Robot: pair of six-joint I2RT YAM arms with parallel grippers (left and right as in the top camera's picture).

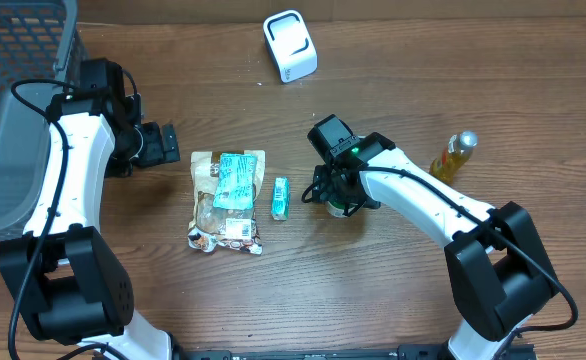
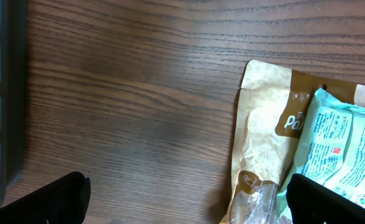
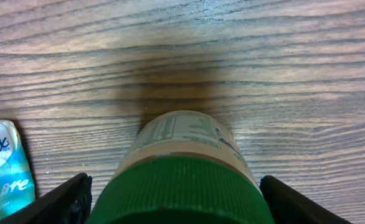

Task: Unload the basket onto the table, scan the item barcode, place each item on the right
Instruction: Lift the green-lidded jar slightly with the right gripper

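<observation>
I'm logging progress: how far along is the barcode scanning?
Done: nothing visible; the white scanner stands alone, no item near it. In hand: the open right tool straddles the green-lidded jar, which stands on the table. Left: grip, lift, present its barcode to the scanner.

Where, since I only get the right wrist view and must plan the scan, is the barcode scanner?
Observer: The white scanner stands near the table's far edge, beyond the green-lidded jar in your view.
Operator: What is on the jar's side away from the tissue pack?
Observer: A bottle of yellow liquid sits farther out to the right, apart from the jar.
Operator: And where is the left claw?
Observer: It hangs open and holds nothing, just left of a snack pouch that lies past the tissue pack.
</observation>
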